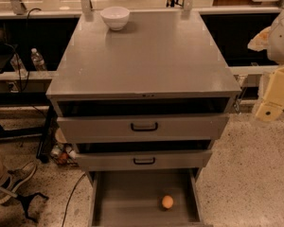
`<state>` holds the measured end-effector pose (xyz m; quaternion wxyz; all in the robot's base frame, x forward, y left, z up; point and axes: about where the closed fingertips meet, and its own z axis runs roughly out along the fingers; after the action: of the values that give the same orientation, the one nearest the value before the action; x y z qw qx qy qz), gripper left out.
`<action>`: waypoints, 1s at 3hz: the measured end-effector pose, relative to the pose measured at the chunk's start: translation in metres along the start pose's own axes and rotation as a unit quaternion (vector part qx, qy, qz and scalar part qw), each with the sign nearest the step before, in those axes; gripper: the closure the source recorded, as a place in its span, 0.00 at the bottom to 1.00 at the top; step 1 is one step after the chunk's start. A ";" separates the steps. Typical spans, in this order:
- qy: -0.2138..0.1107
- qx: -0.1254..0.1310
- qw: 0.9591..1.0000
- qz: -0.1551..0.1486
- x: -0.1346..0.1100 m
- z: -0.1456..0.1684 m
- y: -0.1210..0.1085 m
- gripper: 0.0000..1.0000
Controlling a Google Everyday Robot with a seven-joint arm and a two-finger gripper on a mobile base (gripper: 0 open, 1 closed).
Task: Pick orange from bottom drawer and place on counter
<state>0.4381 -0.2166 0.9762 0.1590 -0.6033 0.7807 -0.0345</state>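
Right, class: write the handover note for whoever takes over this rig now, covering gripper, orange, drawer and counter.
Gripper: at the right edge of the view, beside the cabinet, well away from the orange.
Orange: lying on the floor of the open bottom drawer, right of centre.
Counter: a white bowl sits near its back edge; no orange on it.
Done: bottom drawer stands open.
Left: reach in, grasp the orange, lift it, place it on the counter.

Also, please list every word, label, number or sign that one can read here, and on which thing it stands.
None can be read.
Any label on the water bottle is too small to read.
The counter, bottom drawer and orange carry no visible text.
The claw, at the right edge beside the counter, shows none.
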 end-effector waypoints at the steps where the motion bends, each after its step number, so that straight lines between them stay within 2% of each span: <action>1: 0.000 0.000 1.000 0.000 0.000 0.000 0.000 0.00; 2: -0.027 -0.018 0.999 0.017 0.004 0.018 0.005 0.00; 3: -0.099 -0.072 0.991 0.060 0.007 0.083 0.030 0.00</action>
<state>0.4325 -0.2038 0.8888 0.1938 -0.5653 0.7966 0.0912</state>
